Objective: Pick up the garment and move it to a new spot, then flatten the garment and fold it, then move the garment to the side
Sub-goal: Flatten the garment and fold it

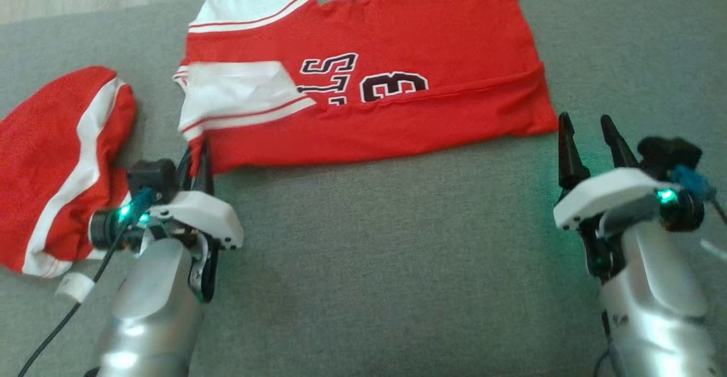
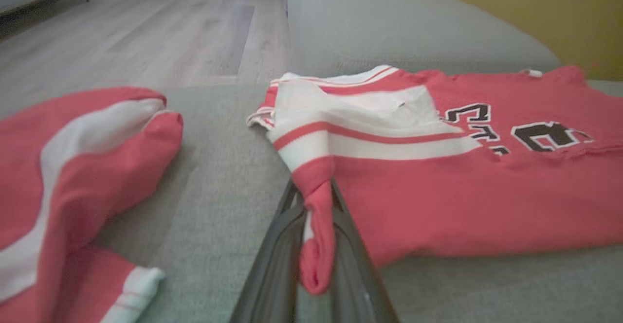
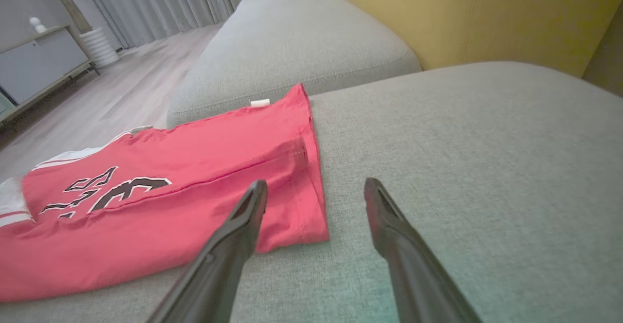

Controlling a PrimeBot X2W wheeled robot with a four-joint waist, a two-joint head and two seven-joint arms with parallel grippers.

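The garment [image 1: 397,65] is a red jersey with white striped sleeves and dark numerals, lying partly folded on the grey couch cushion; it also shows as the garment [image 2: 462,177] and the garment [image 3: 170,201]. My left gripper [image 1: 196,158] is shut on the garment's near-left corner, and a pinched red fold hangs between its fingers [image 2: 287,245]. My right gripper [image 1: 588,130] stands open just off the garment's near-right corner, touching nothing, with its two fingers [image 3: 233,235] spread over the cushion.
A second red-and-white piece of clothing [image 1: 57,167] lies bunched at the left, close to my left arm. The grey cushion [image 1: 397,263] stretches flat in front of me. Beyond it are a wooden floor [image 2: 146,31], another cushion [image 3: 292,41] and a yellow wall [image 3: 486,11].
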